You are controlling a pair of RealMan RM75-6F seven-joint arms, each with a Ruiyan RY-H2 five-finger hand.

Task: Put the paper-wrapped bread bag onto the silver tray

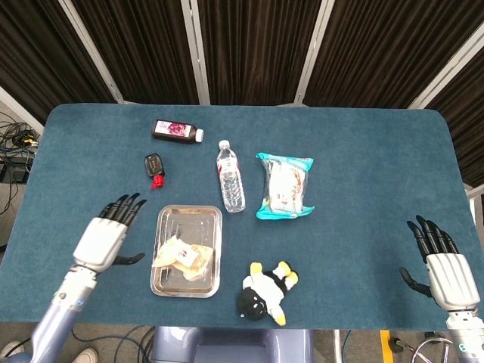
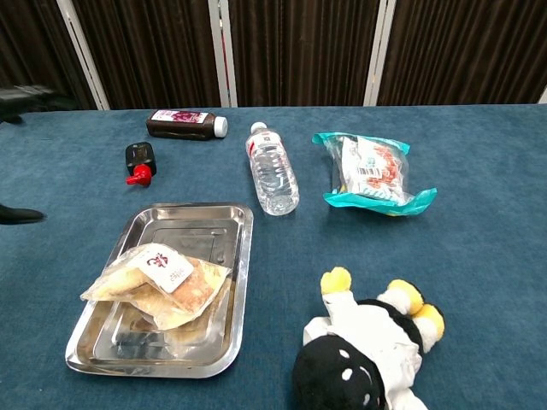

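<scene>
While bread bag point(image 1: 184, 255) lies in tray point(image 1: 167, 217) | left hand point(image 1: 100, 240) fingers spread, empty, chest-cropped | right hand point(image 1: 443, 268) likewise

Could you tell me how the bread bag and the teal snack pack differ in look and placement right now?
The bread bag lies in the silver tray near the front; the teal snack pack lies on the bare table further back. The bread bag is clear with tan bread and a white label; the snack pack has teal edges. Both lie flat, untouched by either hand.

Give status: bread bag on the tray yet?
Done: the bread bag lies in the silver tray, one corner overhanging its left rim. In hand: nothing; the left hand is open beside the tray, the right hand open at the table edge. Left: nothing visible.
</scene>
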